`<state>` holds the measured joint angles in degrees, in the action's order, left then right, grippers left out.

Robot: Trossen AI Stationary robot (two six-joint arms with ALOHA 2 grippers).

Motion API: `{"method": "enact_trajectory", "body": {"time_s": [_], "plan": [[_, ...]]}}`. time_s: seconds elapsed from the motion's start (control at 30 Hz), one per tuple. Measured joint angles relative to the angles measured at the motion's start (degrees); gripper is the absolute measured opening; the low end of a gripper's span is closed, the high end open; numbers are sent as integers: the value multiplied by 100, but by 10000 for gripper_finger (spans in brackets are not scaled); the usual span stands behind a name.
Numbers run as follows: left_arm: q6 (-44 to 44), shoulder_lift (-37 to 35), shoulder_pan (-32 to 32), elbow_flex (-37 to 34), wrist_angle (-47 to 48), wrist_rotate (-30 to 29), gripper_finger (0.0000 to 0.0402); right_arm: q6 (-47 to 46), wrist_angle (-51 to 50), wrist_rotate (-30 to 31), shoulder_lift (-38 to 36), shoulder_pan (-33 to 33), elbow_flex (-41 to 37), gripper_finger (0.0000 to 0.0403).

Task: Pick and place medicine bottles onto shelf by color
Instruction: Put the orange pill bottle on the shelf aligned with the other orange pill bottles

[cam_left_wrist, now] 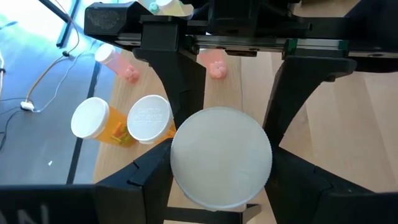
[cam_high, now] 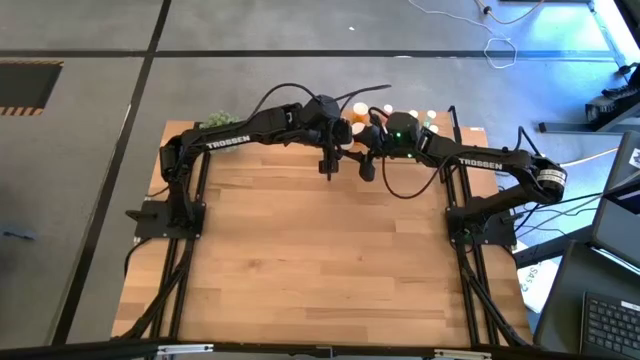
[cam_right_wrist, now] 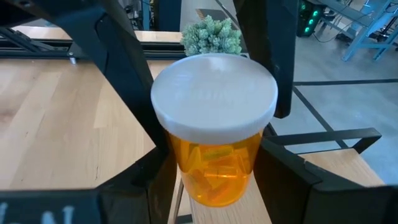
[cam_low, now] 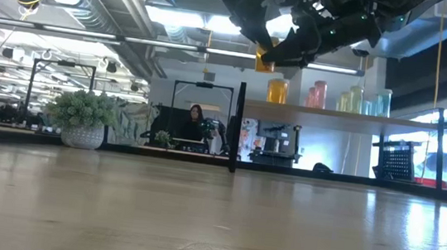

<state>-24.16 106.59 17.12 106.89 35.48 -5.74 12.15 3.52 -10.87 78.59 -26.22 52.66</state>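
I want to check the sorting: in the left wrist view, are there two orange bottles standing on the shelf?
Yes, two orange bottles with white caps stand side by side on the shelf.

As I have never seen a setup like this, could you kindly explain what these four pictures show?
This is a robot with two dark arms working at a wooden table. One picture looks down from above, one looks level across the tabletop, and two come from cameras on the arms' wrists. At the table's far edge stands a small shelf bearing coloured medicine bottles. A potted plant sits near the far left corner. The left gripper and the right gripper meet in the air by the shelf. Both seem to clasp the same orange bottle with a white cap, perhaps passing it from one to the other.
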Motion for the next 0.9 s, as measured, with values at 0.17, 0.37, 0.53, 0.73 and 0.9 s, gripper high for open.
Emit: {"method": "enact_trajectory", "body": {"time_s": [0.17, 0.37, 0.53, 0.73, 0.9], "plan": [[-2, -4, 0, 0, 2, 11, 207, 16, 12, 0, 0, 0, -2, 194], [2, -15, 0, 0, 4, 11, 207, 25, 93, 2, 2, -4, -11, 194], [4, -17, 0, 0, 4, 11, 207, 32, 116, 3, 2, -4, -13, 194], [9, -20, 0, 0, 4, 17, 207, 34, 128, 4, 2, -4, -16, 194], [7, -22, 0, 0, 4, 22, 207, 34, 132, 5, 3, -4, -17, 194]]}}
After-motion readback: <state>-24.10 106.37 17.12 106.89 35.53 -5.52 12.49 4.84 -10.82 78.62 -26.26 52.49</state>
